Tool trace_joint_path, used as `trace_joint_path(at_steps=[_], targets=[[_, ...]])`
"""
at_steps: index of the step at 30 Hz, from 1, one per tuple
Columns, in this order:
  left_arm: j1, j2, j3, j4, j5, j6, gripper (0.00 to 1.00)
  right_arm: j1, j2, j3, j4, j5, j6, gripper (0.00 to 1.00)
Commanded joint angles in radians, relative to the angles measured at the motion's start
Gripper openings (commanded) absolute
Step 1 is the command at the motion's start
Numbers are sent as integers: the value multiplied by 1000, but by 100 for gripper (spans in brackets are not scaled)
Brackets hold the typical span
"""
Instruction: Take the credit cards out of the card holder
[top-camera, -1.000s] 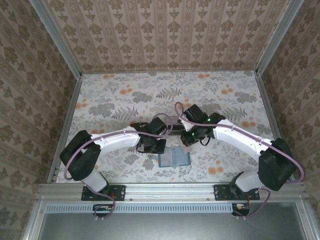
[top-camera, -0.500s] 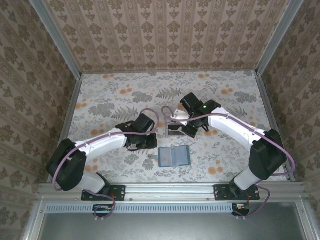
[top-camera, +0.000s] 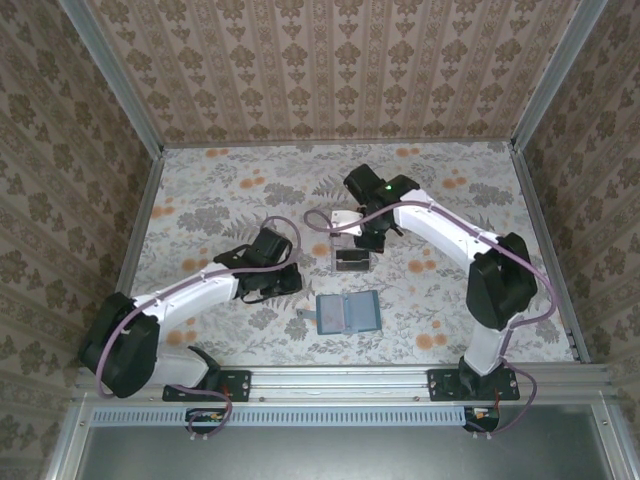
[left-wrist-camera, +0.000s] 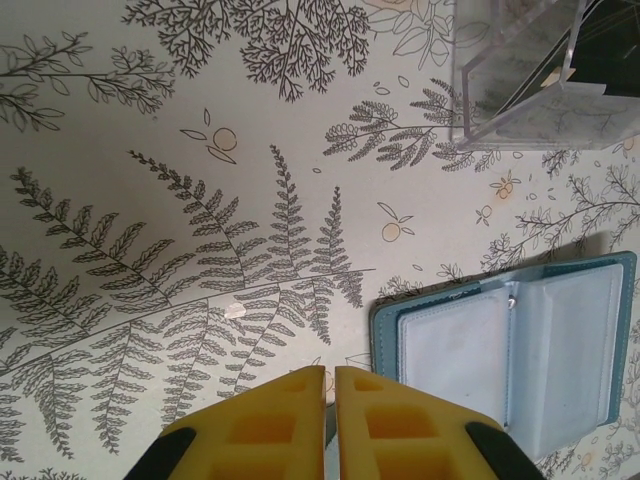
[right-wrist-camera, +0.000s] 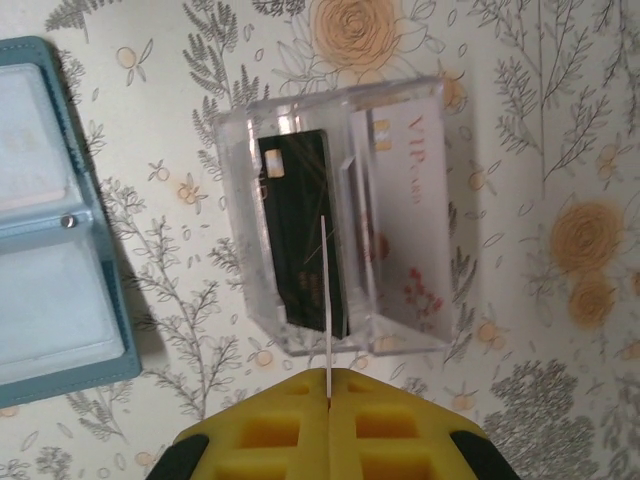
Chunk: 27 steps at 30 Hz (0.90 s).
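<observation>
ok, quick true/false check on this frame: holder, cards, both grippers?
1. The card holder lies open on the table. True.
2. The dark card sits in the card holder. False: it stands in the clear box, beside the pale card.
3. The right gripper is shut on a thin card, seen edge-on over the box. True.
4. The left gripper grips the card holder. False: its fingers are together with nothing between them.
</observation>
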Motion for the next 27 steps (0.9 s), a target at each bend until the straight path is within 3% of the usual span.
trace_joint_path(at_steps=[1, 9, 27], targets=[[11, -27, -22, 7, -20, -20, 11, -6, 63, 79, -74, 3, -76, 0], [22, -72, -48, -1, -28, -33, 11, -7, 174, 232, -155, -12, -124, 0], [36, -75, -50, -7, -20, -23, 11, -3, 297, 321, -208, -76, -124, 0]])
